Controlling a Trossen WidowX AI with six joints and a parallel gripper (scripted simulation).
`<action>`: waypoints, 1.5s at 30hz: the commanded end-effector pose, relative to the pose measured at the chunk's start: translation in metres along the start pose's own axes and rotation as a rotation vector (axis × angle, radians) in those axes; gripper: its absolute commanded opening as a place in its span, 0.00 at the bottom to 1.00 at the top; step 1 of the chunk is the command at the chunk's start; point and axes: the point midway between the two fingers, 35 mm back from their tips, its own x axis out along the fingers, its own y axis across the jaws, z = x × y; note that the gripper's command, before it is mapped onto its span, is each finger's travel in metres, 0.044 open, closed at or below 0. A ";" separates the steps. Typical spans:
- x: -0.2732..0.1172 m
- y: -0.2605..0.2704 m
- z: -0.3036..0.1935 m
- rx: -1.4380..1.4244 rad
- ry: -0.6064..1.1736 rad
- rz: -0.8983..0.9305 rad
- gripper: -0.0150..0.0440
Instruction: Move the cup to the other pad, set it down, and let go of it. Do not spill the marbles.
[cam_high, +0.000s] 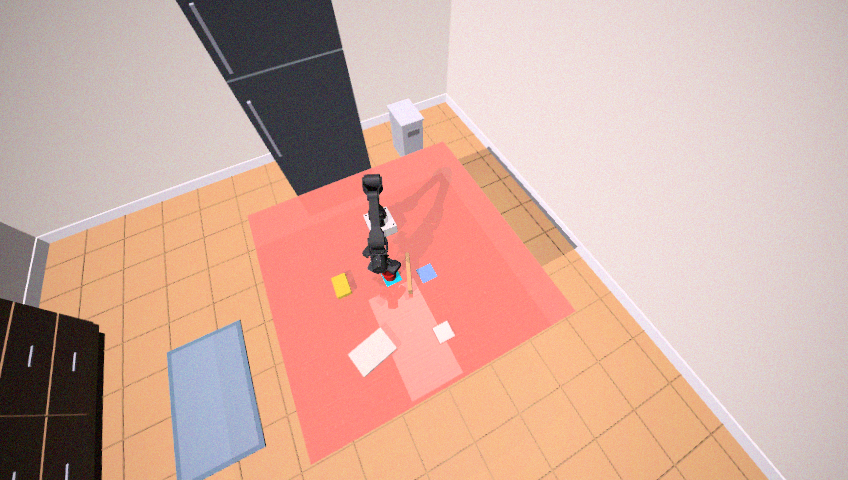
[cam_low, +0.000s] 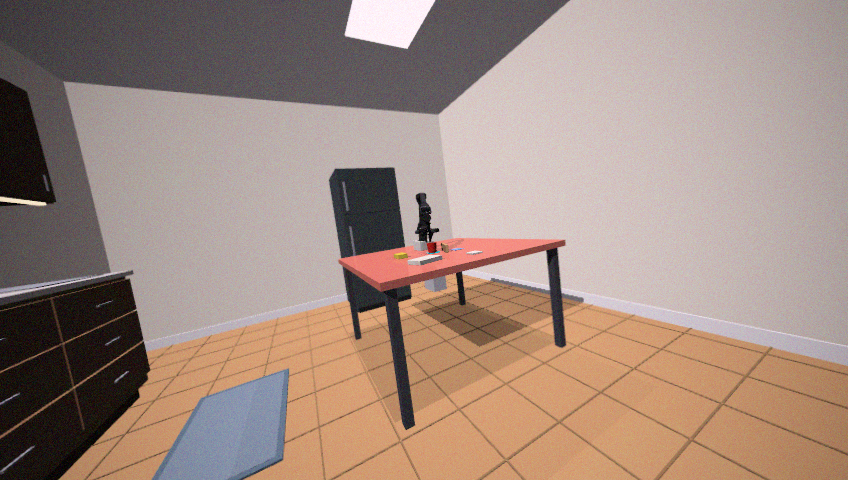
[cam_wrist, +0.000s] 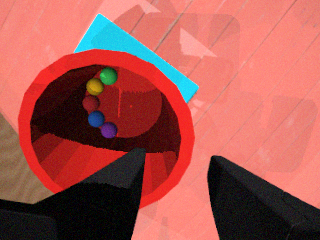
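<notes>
The red cup (cam_high: 389, 276) (cam_low: 431, 246) (cam_wrist: 100, 57) stands upright on the cyan pad (cam_high: 392, 284) (cam_wrist: 115, 37). Several marbles (cam_wrist: 96, 119) lie inside it along one side of its bottom; I see none outside. My gripper (cam_wrist: 176, 162) is open a little. In the wrist view its left finger overlaps the cup's opening and its right finger is outside the wall, with the near rim showing between them and not clamped. The fingertips are hidden or too small to tell in the top and exterior views. The blue pad (cam_high: 426, 273) lies bare on the table.
A wooden bar (cam_high: 409, 276) (cam_low: 445, 247) stands between the two pads. A yellow block (cam_high: 340, 285) (cam_low: 401, 256) lies on the other side of the cup. A large white slab (cam_high: 371, 352) (cam_low: 424, 260) and a small white square (cam_high: 443, 331) lie farther from the arm's base.
</notes>
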 end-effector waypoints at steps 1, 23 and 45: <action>-0.010 0.001 0.001 -0.005 -0.008 0.010 0.47; -0.024 -0.002 -0.001 0.000 -0.003 0.004 1.00; -0.070 -0.008 -0.006 0.001 -0.003 0.002 1.00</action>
